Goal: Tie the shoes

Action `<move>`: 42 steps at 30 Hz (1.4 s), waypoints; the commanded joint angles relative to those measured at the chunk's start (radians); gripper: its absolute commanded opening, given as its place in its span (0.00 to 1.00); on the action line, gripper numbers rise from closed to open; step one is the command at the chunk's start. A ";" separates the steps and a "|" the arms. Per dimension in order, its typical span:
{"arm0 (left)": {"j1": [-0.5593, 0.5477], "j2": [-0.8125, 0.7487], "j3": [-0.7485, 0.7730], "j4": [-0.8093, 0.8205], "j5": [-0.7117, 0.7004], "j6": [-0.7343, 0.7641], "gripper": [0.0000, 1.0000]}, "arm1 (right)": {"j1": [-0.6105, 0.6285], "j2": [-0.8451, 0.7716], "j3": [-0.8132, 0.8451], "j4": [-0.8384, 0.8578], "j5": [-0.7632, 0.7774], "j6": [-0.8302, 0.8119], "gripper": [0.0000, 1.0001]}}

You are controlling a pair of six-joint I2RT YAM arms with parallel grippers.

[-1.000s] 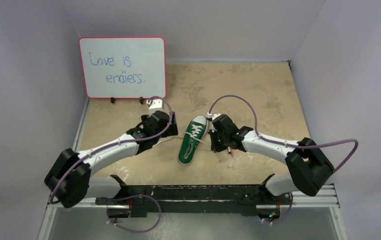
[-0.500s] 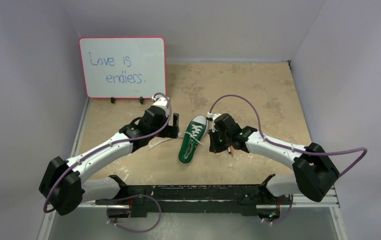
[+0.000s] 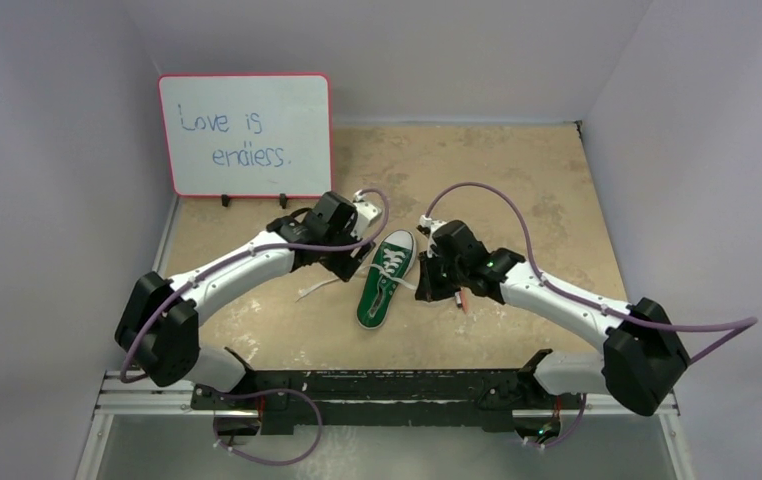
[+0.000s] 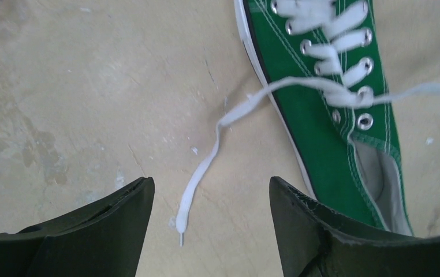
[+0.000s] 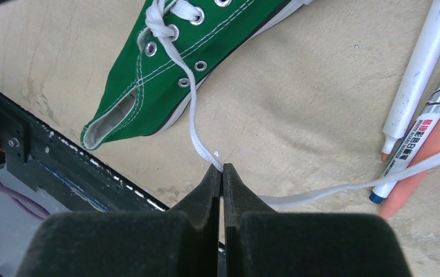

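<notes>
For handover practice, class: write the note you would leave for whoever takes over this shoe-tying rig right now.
Left gripper: open, above the loose left lace end on the table.
Right gripper: shut on the right lace.
Green sneaker lies mid-table, toe toward the far side; pens beside it.
Done: one lace gripped.
Left: grip the other, tie the bow; none shows.

The stained beige table (image 3: 517,180) bears a green sneaker (image 3: 385,280) between the left gripper (image 4: 211,182) and right gripper (image 5: 222,173), its white lace (image 4: 206,167) trailing under the left one, pens (image 5: 420,69) beside the right, and a whiteboard (image 3: 245,135) beyond the left.
</notes>
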 commanded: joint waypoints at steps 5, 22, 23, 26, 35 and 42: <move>0.003 0.049 -0.103 0.160 0.120 0.169 0.70 | -0.001 0.012 0.087 -0.086 -0.010 0.023 0.00; -0.019 0.212 -0.173 0.451 -0.015 0.084 0.30 | -0.003 -0.148 -0.047 -0.064 -0.063 -0.048 0.00; -0.020 0.196 -0.173 0.417 -0.026 0.057 0.23 | -0.003 -0.151 -0.052 -0.067 -0.058 -0.049 0.00; -0.032 0.102 -0.219 0.369 -0.063 -0.036 0.11 | -0.004 -0.172 -0.097 -0.044 -0.034 -0.024 0.00; -0.033 0.001 -0.223 0.116 -0.147 -0.464 0.00 | -0.101 -0.094 -0.147 -0.015 -0.067 0.166 0.00; -0.033 -0.082 -0.330 0.107 -0.176 -0.650 0.00 | -0.235 -0.022 -0.129 -0.072 -0.070 0.180 0.00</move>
